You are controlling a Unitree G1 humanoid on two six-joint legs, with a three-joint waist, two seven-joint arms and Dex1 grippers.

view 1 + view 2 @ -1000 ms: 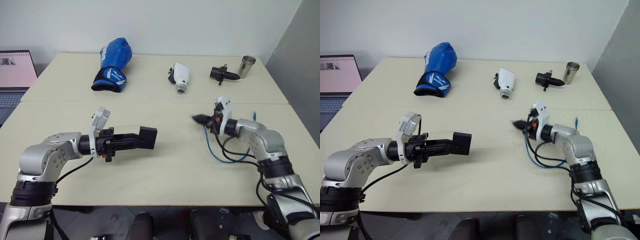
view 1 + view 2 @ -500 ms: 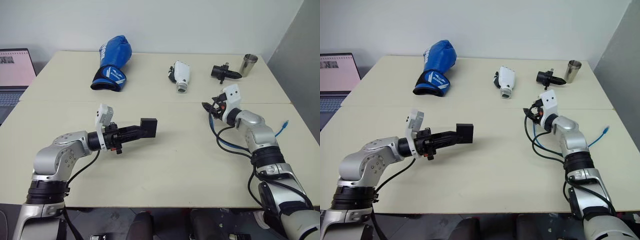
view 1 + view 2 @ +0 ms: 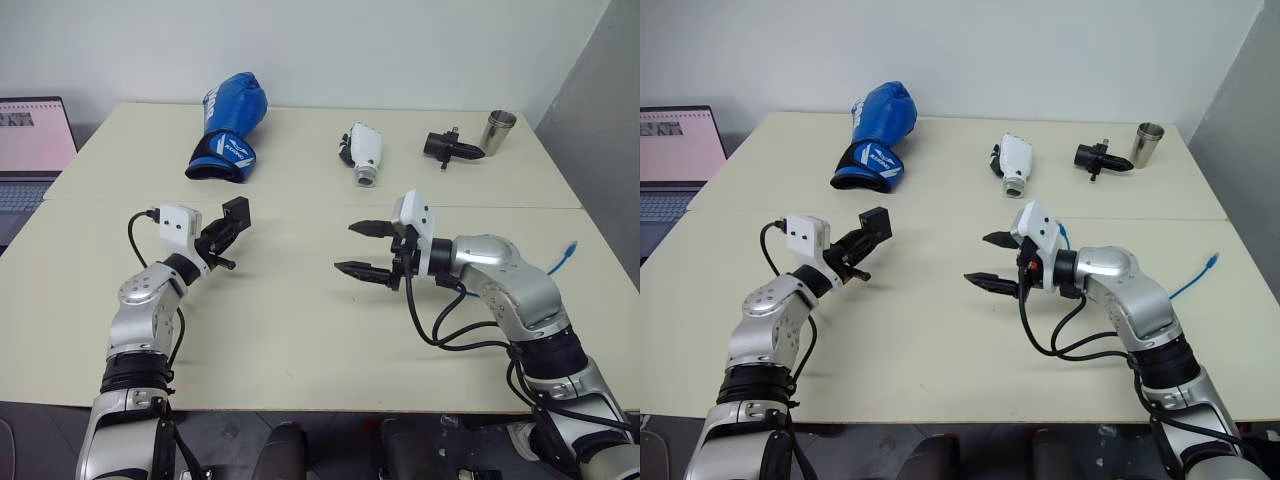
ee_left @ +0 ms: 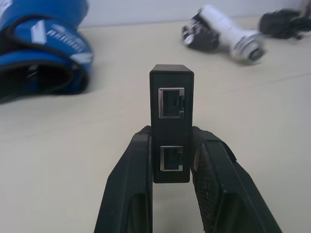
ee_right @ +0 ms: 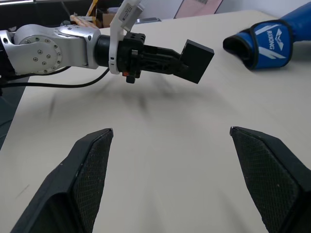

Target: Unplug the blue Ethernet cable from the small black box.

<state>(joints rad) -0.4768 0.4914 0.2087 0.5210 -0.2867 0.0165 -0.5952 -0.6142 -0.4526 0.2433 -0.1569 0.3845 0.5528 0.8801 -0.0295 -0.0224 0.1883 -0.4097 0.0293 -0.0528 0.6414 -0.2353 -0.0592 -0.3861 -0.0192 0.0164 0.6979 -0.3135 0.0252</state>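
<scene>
My left gripper (image 3: 230, 222) is shut on the small black box (image 3: 236, 214), held above the table's left half. In the left wrist view the box (image 4: 171, 104) stands upright between the black fingers (image 4: 131, 184), and both ports on its facing edge are empty. The blue Ethernet cable (image 3: 561, 256) lies on the table by my right forearm, its clear plug end pointing to the right edge, apart from the box. My right gripper (image 3: 360, 249) hangs open over the table's middle, pointing left at the box (image 5: 196, 59), with nothing between its fingers (image 5: 90, 165).
A blue boxing glove (image 3: 228, 128) lies at the back left. A white gadget (image 3: 361, 153), a black cylindrical gadget (image 3: 446, 147) and a metal cup (image 3: 495, 131) line the back right. A laptop (image 3: 30, 135) sits beyond the left edge. Black cables loop under my right arm.
My right gripper has opened, let the blue cable drop to the right, and swung left toward the table's middle. My left gripper carried the box leftward and away, turning to point forward.
</scene>
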